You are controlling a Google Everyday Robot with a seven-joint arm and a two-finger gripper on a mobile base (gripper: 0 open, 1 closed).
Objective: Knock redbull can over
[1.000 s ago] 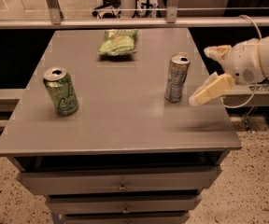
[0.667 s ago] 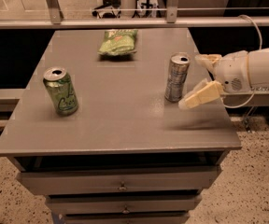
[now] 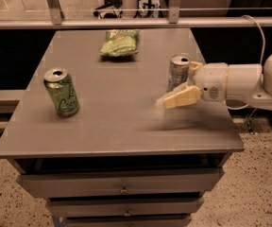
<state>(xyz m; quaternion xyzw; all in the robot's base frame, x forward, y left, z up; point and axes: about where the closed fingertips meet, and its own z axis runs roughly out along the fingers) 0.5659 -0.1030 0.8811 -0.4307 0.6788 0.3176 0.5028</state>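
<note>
The redbull can [image 3: 177, 74], slim and silver-grey with blue patches, stands upright on the right half of the grey table [image 3: 112, 122]. My gripper [image 3: 182, 83] reaches in from the right on a white arm [image 3: 242, 82] at can height. It is open. The near cream finger [image 3: 178, 98] passes in front of the can's lower part. The far finger [image 3: 195, 66] shows just behind the can's right side. The can stands between the two fingers, touching or nearly touching them.
A wider green can [image 3: 61, 92] stands upright at the table's left. A green snack bag [image 3: 120, 42] lies at the back middle. Drawers [image 3: 122, 189] sit under the tabletop. A metal rail [image 3: 126, 22] runs behind the table. A cable [image 3: 259, 37] loops behind the arm.
The gripper has moved left along the table's right side. Its near finger now reaches past the front of the redbull can, which still stands upright in the same spot.
</note>
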